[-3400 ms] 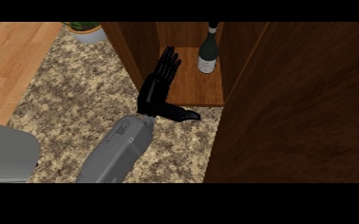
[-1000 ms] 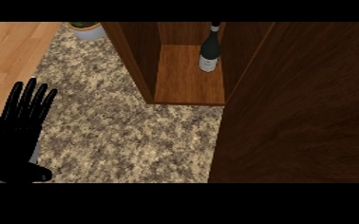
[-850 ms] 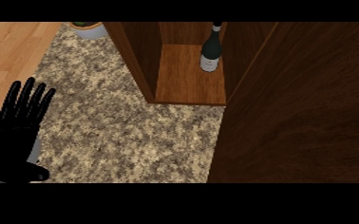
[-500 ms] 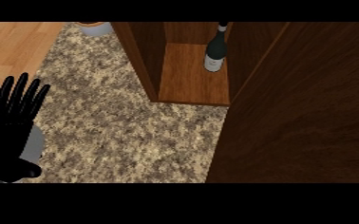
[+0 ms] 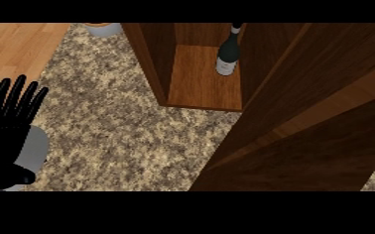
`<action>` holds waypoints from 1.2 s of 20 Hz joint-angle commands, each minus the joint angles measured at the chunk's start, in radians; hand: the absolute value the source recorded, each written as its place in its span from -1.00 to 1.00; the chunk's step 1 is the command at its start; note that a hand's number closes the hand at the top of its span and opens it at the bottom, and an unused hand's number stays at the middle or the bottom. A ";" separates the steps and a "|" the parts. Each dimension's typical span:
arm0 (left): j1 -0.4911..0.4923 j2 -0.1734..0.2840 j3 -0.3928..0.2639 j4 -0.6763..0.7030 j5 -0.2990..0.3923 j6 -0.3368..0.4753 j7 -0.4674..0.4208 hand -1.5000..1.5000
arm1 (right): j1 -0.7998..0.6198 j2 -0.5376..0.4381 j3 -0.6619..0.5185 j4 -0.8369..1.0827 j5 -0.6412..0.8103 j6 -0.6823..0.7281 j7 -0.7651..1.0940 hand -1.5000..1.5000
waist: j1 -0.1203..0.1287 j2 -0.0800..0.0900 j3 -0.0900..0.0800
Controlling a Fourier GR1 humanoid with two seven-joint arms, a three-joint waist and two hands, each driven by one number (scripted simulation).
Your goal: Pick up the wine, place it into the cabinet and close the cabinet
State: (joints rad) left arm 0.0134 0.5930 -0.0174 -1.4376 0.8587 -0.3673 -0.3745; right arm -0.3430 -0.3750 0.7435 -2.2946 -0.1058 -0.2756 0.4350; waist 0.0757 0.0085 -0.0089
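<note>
Head view | speckled counter [image 5: 124, 124] | wine [image 5: 227, 54] upright inside cabinet [image 5: 201, 74] | left robot hand [image 5: 16, 114] spread

Dark wine bottle [image 5: 228, 54] upright inside open wooden cabinet [image 5: 201, 77]

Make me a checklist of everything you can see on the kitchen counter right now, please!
Surface: speckled granite counter.
Job's things: wine bottle upright on the cabinet shelf; cabinet door open.
Clutter: a pale round pot at the top edge, mostly cut off.
Hands: left hand open, fingers up, at the left edge, resting; right hand not in view.
Cables: nothing seen.
Surroundings: light wood floor beyond the counter at the upper left.
</note>
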 commanded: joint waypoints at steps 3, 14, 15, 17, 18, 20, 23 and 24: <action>0.014 0.021 0.027 0.019 0.012 -0.032 0.010 -1.00 | -0.357 0.338 -0.031 0.301 0.001 -0.070 0.170 1.00 | -0.012 -0.005 0.003; 0.006 0.005 0.095 0.066 0.007 -0.064 0.019 -1.00 | -0.657 0.374 -0.184 0.762 -0.231 -0.142 -0.018 1.00 | -0.051 -0.005 0.008; 0.011 -0.004 0.092 0.067 -0.003 -0.063 0.012 -1.00 | -0.739 0.374 -0.258 0.815 -0.273 -0.104 0.012 1.00 | -0.048 -0.004 0.008; 0.027 -0.013 0.100 0.041 -0.010 -0.046 0.028 -1.00 | -0.672 0.375 -0.216 0.841 -0.287 -0.121 -0.054 1.00 | -0.053 -0.006 0.008; -0.022 -0.034 0.091 0.074 -0.031 -0.023 0.024 -1.00 | -0.654 0.375 -0.278 0.874 -0.291 -0.037 -0.081 1.00 | -0.062 -0.004 0.009; 0.017 -0.008 0.105 0.004 0.006 -0.035 0.072 -1.00 | -0.646 0.375 -0.312 0.895 -0.298 -0.059 -0.095 1.00 | -0.060 -0.006 0.009; 0.009 -0.028 0.122 0.018 -0.012 -0.014 0.069 -1.00 | -0.555 0.358 -0.289 0.928 -0.262 0.001 -0.145 1.00 | -0.068 -0.006 0.009; -0.025 -0.019 0.149 0.095 -0.023 -0.072 0.044 -1.00 | -0.590 0.375 -0.316 0.930 -0.251 -0.009 -0.123 1.00 | -0.072 -0.007 0.008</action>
State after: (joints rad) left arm 0.0321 0.5656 0.0956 -1.4132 0.8478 -0.4066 -0.3272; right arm -0.9772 -0.0038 0.4612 -1.4144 -0.3729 -0.3317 0.3603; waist 0.0150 0.0002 0.0020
